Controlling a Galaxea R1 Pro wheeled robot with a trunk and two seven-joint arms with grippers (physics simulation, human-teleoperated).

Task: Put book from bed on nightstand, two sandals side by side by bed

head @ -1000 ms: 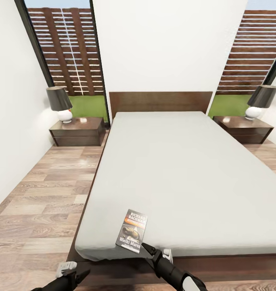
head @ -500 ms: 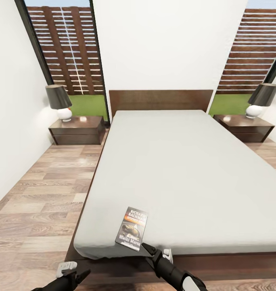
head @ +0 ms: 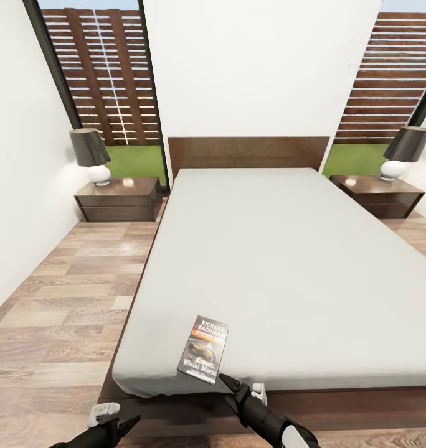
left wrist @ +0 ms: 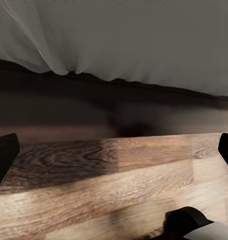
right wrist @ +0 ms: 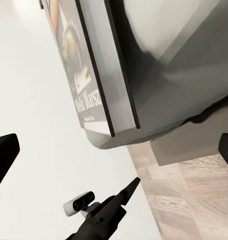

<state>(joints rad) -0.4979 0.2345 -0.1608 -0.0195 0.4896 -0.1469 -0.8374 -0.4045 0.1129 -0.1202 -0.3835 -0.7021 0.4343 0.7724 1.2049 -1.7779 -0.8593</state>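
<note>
right gripper (head: pixel 228 381) sits just off the foot edge of the bed (head: pixel 288 261), tips aimed up at the near corner of the book (head: pixel 203 348). in the right wrist view its two dark fingertips (right wrist: pixel 4 152) stand far apart at the frame sides with nothing between them, so it's spread open and empty. the book's page edge and lower cover loom close ahead in that view, not yet between the fingers. reads as a pre-grasp line-up: coming in low from the mattress edge makes sense, since a thick hardcover lying flat offers only its overhanging or edge side to pinch.

left gripper (head: pixel 113 423) hangs low near the floor (head: pixel 63 323) at the bed's foot corner. left wrist view shows both fingertips wide apart over wood planks, with the dark bed frame and draped mattress edge beyond. also open, holding nothing; looks parked out of the way.

book lies flat on the mattress near the foot, slightly tilted, orange band toward the headboard (head: pixel 247 152).

left nightstand (head: pixel 118 199) and right nightstand (head: pixel 376 196) flank the headboard, each with a lamp (head: pixel 91 157) on it, both well apart from the book. either needs a drive around the bed, i'd guess.
</note>
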